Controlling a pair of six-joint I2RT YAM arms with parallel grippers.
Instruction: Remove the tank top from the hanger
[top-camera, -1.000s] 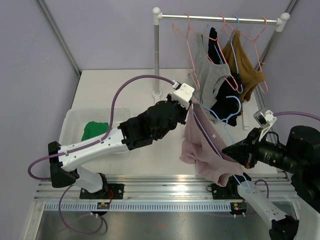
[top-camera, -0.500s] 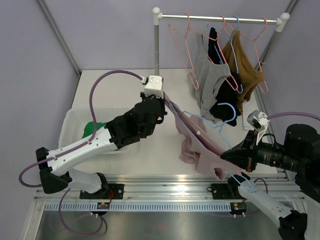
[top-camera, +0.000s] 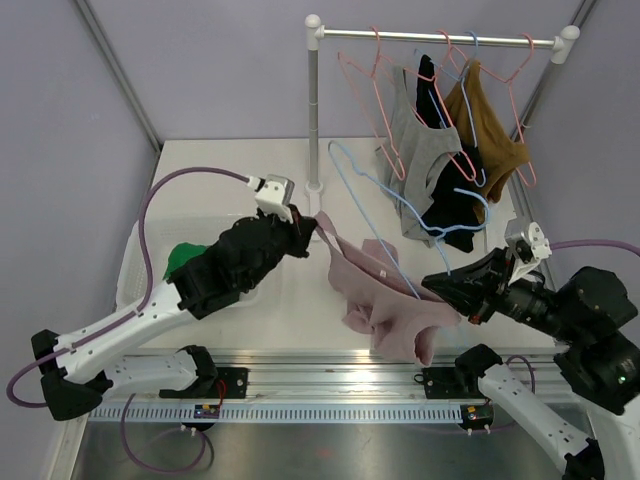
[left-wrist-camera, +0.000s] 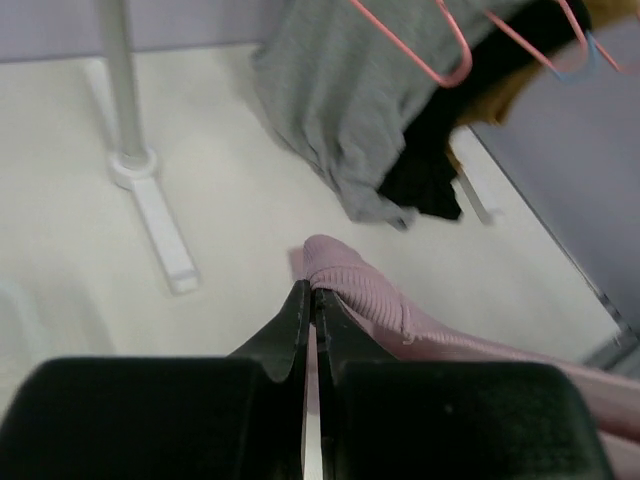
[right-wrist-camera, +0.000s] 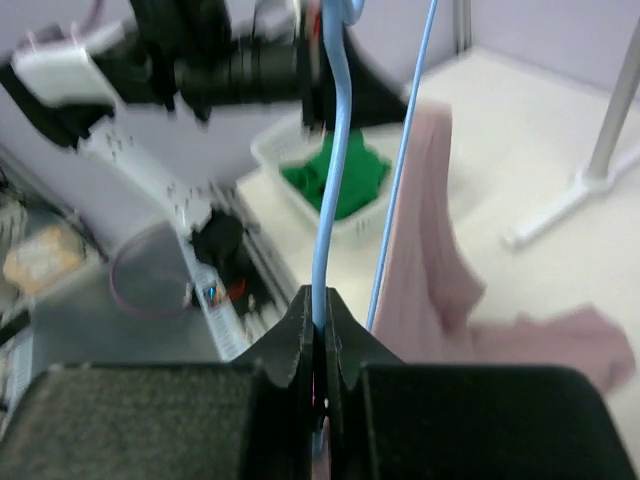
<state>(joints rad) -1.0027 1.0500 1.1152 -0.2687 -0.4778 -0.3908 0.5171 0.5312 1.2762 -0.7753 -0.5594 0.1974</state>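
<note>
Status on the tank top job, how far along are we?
Done: the light-blue wire hanger is off the white rail, clamped in the right gripper. In hand: the left gripper pinches a strap of the pink ribbed tank top, holding it out to one side. Left: the hanger wire crosses the fabric, so the top does not look free yet; it needs sliding clear.
</note>
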